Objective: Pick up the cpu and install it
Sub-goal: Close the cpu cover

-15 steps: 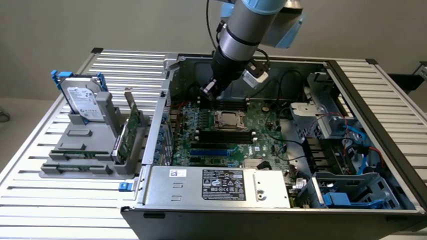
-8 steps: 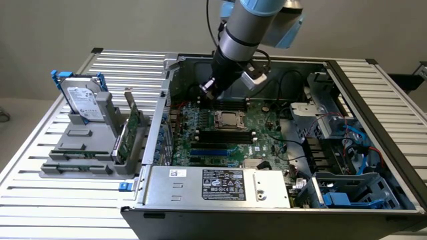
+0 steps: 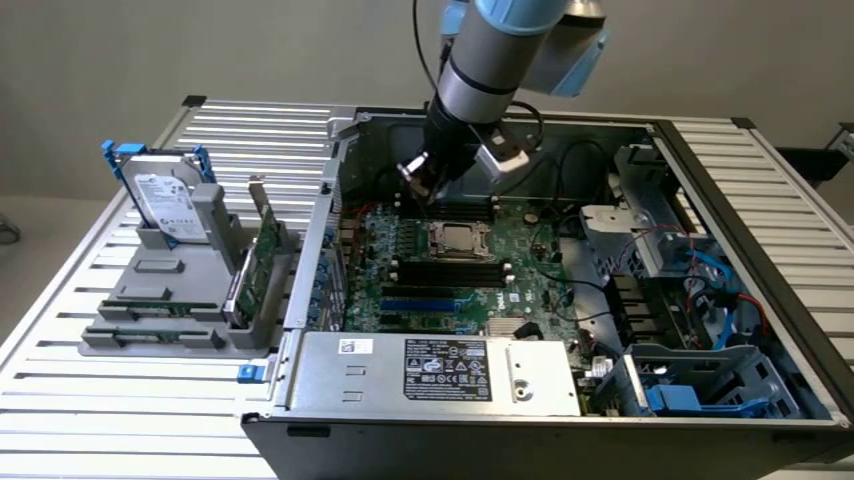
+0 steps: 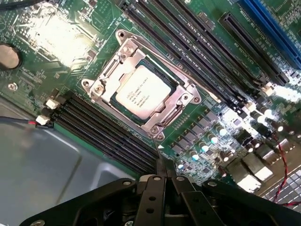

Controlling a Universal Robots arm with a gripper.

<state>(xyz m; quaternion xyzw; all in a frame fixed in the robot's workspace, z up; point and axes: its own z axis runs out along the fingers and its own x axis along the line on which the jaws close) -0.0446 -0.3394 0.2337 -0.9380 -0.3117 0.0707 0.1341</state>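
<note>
Soft, even room light falls from above on the slatted table (image 3: 134, 420), which looks pale and flat with hardly a shadow. Inside the computer case (image 3: 534, 445) the motherboard (image 3: 534, 285) sits dimmer, shaded by the walls. In the wrist view a hard light close to the camera burns white glare onto the motherboard and the capacitors (image 4: 263, 114); the cpu (image 4: 141, 92) lid gleams, and the gripper (image 4: 161, 162) is a dark, unlit mass.

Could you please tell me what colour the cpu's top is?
Shiny silver-grey, with dark print; the wrist view shows the cpu best.
</note>
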